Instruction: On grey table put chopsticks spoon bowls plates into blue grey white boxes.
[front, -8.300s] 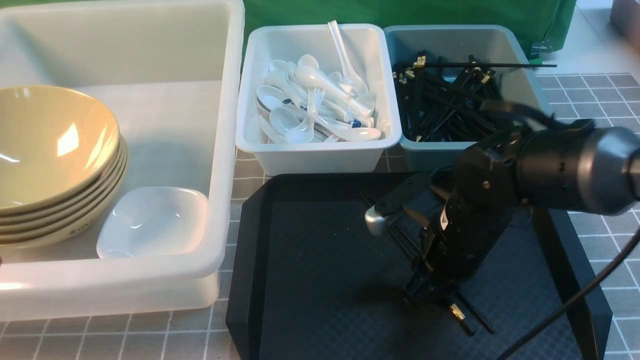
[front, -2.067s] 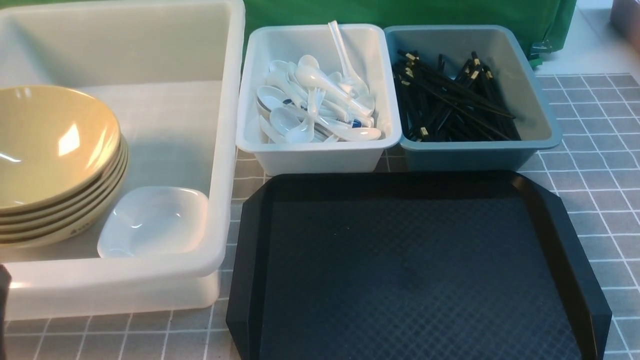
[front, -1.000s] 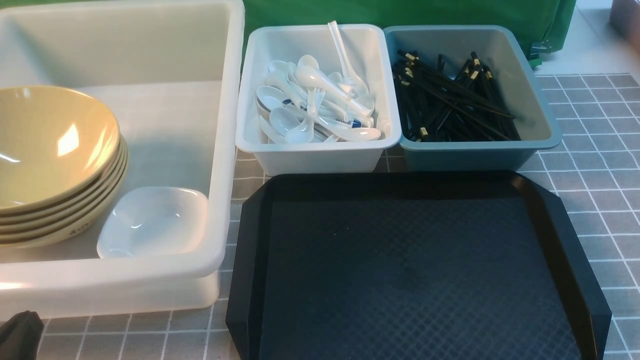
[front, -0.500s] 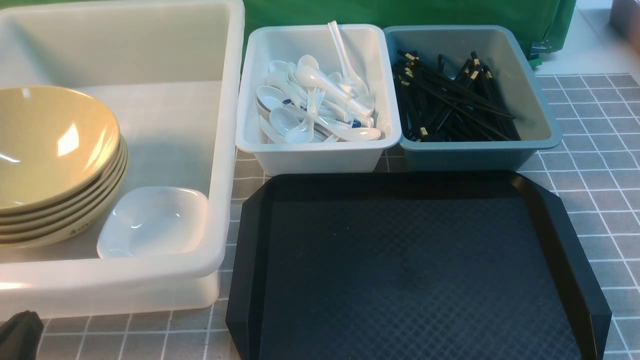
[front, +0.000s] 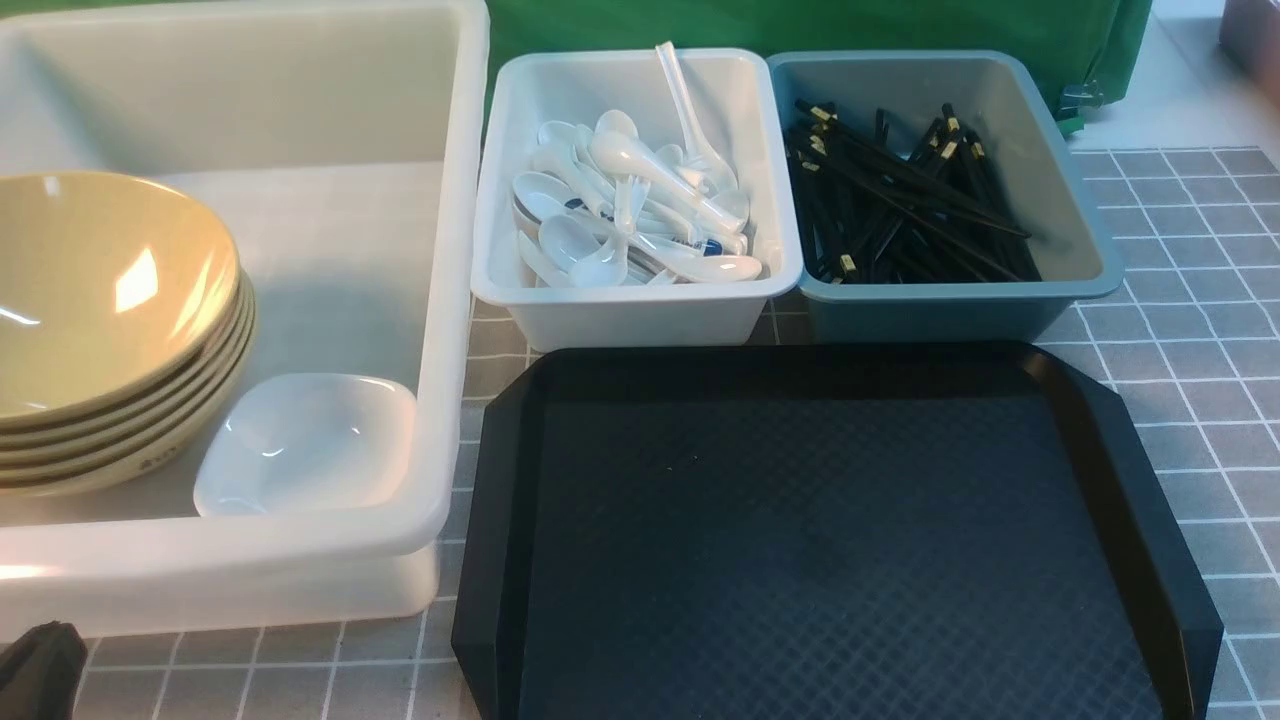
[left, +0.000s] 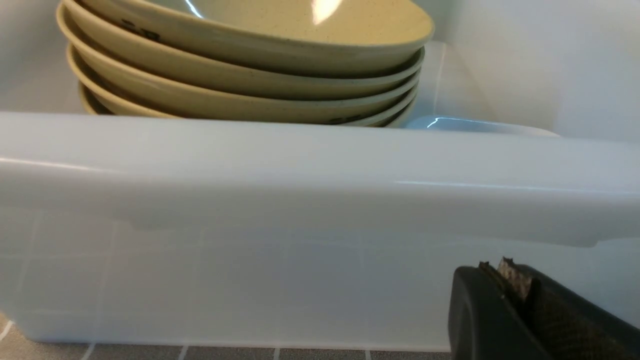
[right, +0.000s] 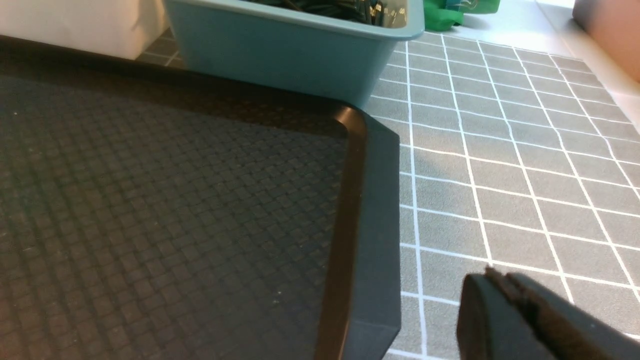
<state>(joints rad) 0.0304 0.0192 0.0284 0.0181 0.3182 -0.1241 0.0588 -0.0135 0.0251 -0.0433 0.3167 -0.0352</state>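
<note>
Tan-yellow bowls (front: 100, 300) sit stacked at about nine o'clock in your front view, inside the big translucent white tub (front: 440, 300). Just beside the stack, toward its four o'clock, you'll find a small white plate (front: 305, 445) on the tub floor. At twelve o'clock the white bin (front: 640, 310) holds a heap of white spoons (front: 630, 210). Touching its side, at one o'clock, the blue-grey bin (front: 940, 310) holds the black chopsticks (front: 900, 215). Nearest you, the black tray (front: 820, 540) lies bare on the grey table (front: 1200, 300).

Your left gripper (left: 505, 280) has its fingers pressed together on nothing. It hangs low just outside the tub's near wall, around seven o'clock. Your right gripper (right: 500, 287) is nearly closed. You see it over the grey squares just beside the tray's right rim, about four o'clock.
</note>
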